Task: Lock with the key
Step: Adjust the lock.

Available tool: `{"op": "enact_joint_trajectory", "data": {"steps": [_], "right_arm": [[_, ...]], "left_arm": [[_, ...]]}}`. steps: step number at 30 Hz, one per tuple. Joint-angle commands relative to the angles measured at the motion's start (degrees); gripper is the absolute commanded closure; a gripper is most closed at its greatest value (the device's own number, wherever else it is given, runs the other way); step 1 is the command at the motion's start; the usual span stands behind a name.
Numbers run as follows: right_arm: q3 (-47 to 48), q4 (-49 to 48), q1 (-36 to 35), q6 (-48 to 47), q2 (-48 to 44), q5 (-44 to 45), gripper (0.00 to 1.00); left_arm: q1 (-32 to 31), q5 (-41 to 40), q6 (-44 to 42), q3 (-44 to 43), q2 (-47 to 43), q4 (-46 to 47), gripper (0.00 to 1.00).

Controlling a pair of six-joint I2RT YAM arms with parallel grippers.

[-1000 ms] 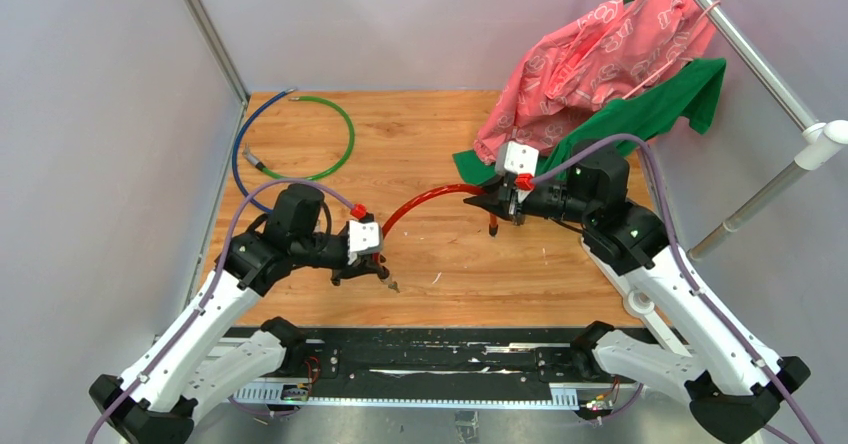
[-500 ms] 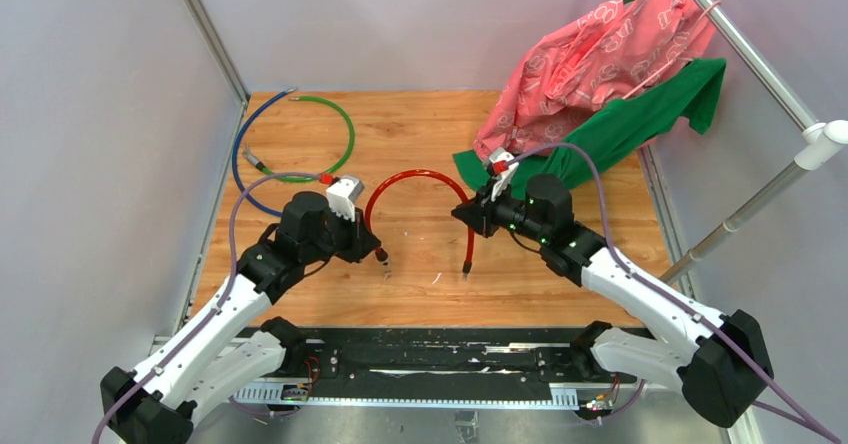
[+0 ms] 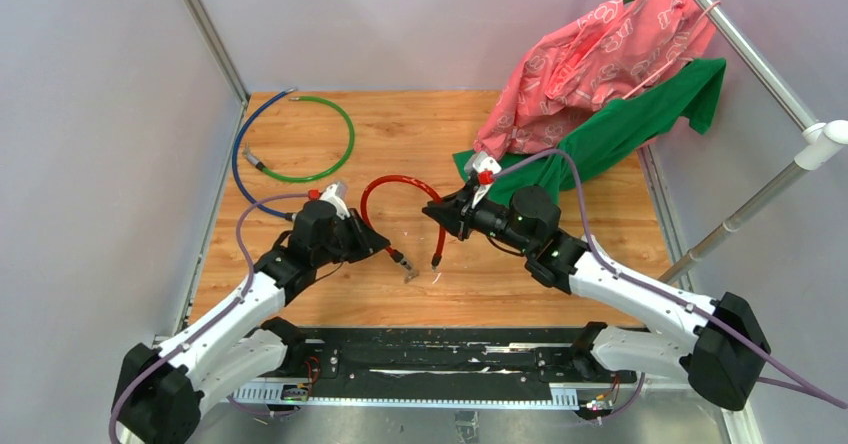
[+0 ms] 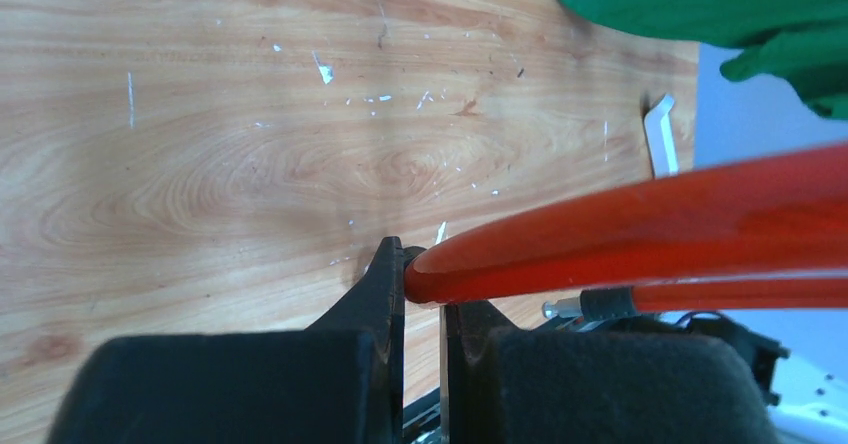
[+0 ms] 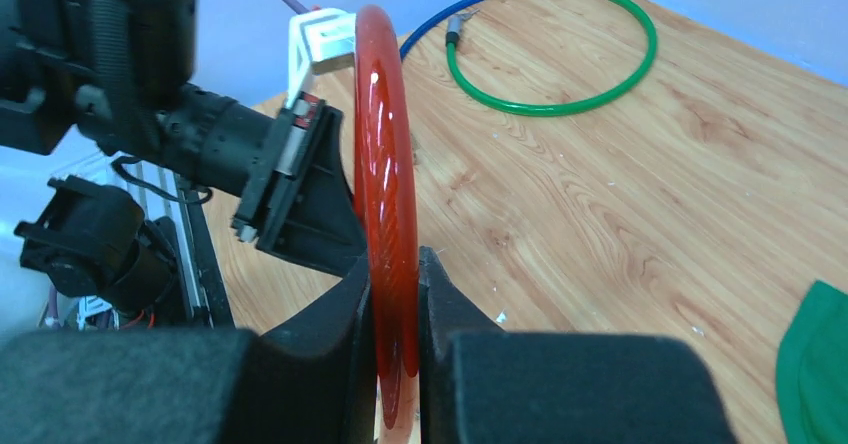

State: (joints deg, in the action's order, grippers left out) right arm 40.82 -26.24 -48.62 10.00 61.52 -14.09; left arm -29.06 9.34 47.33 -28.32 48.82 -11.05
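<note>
A red cable [image 3: 400, 179] arches above the wooden table [image 3: 520, 284] between my two grippers. My right gripper [image 3: 447, 219] is shut on its right side, and the red cable [image 5: 385, 184] runs up between the fingers [image 5: 350, 304]. My left gripper [image 3: 392, 253] is shut on the red cable, near its black-capped end. The red cable's [image 4: 640, 229] black-capped end touches the left fingertips [image 4: 388, 264]. Small silver keys [image 3: 408, 270] dangle below that gripper. The cable's other end [image 4: 580, 307], with a silver pin, hangs beside it.
A green cable loop [image 3: 335, 134] and a blue cable [image 3: 240, 159] lie at the table's back left. Pink cloth [image 3: 590, 49] and green cloth [image 3: 640, 114] hang from a rail at the back right, spilling onto the table. Grey walls stand on both sides.
My right gripper has carried the red cable left and nearer, tightening the arch. My left gripper has turned and come down, still holding the cable.
</note>
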Motion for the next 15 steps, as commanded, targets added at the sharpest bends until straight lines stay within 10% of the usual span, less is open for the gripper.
{"op": "enact_joint_trajectory", "data": {"steps": [1, 15], "right_arm": [[1.86, -11.46, -0.86, -5.73, 2.05, -9.29, 1.00], [4.78, -4.25, -0.13, -22.14, 9.46, -13.95, 1.00]], "left_arm": [[1.37, 0.75, 10.52, 4.01, 4.80, 9.22, 1.00], [2.06, -5.40, 17.09, 4.70, 32.67, 24.92, 1.00]]}}
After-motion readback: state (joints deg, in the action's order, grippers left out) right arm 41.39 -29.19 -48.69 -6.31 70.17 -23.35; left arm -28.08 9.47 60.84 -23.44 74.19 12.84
